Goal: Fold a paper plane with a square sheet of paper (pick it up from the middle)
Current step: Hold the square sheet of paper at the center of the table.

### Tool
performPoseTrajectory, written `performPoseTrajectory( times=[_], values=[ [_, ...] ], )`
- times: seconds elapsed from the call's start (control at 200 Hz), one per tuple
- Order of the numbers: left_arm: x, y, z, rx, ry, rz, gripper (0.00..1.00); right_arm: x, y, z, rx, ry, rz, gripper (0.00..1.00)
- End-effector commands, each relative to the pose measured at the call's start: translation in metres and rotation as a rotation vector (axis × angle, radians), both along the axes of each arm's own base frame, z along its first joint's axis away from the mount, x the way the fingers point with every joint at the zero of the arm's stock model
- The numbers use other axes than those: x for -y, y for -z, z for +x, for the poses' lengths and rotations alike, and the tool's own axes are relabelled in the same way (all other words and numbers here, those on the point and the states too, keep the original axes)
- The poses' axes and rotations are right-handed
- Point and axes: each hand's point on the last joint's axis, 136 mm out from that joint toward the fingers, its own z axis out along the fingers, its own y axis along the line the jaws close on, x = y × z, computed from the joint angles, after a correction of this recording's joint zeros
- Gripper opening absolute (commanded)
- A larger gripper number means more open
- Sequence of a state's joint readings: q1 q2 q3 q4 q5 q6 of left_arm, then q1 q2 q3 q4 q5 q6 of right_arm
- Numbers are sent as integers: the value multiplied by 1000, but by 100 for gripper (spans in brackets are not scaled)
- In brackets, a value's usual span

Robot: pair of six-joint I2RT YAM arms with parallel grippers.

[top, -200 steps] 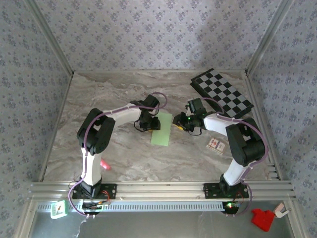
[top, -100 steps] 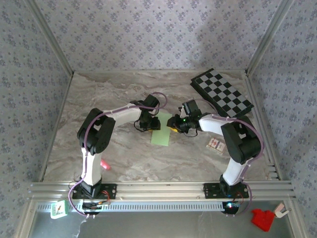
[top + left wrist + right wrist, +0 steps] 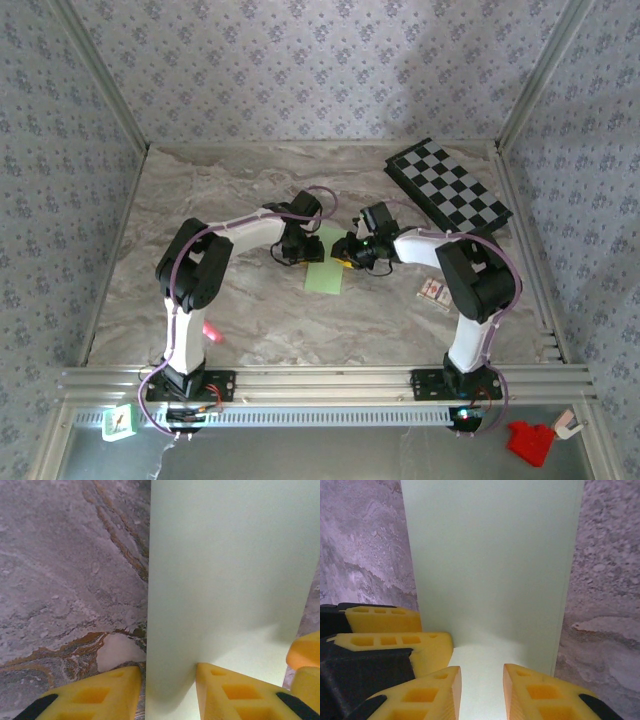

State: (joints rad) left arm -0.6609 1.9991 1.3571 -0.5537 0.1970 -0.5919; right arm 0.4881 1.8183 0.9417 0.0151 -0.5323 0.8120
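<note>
1. Grey marbled table (image 3: 200,190), flowery wallpaper walls (image 3: 300,60) all round.
2. Green paper (image 3: 325,275) lay flat mid-table.
3. Left end effector (image 3: 167,672) straddled its left edge, fingers parted. Right end effector (image 3: 481,672) hung over it, also parted, pinching nothing.

Smooth matt paper sheet (image 3: 225,570), veined stone-look tabletop (image 3: 65,570), grooved metal front rail (image 3: 320,382)

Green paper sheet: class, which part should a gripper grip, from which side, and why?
Probably a long edge, from the side, one finger sliding under: the green paper sheet lies flat on the marble table, so only edges give a lip.
</note>
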Motion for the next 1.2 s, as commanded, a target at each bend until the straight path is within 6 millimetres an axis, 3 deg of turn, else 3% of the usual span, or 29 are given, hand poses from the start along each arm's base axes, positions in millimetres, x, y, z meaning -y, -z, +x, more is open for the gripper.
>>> performPoseTrajectory(
  times=[0.0,0.33,0.615,0.985,0.995,1.194],
  values=[
    [-9,39,-23,-97,26,60,37,-7,-1,3,0,-14,7,30],
    [-10,42,-24,-102,26,64,37,-3,14,-1,-33,-16,-34,28],
    [-11,33,-20,-85,7,59,37,19,47,-19,-118,-47,-202,26],
    [-31,-65,24,105,-211,-135,43,38,71,-39,-143,-318,-462,25],
    [-31,-67,25,108,-213,-144,43,34,66,-32,-124,-318,-457,24],
    [3,-88,17,45,-169,-372,34,31,67,-28,-130,-310,-461,22]
  ],
)
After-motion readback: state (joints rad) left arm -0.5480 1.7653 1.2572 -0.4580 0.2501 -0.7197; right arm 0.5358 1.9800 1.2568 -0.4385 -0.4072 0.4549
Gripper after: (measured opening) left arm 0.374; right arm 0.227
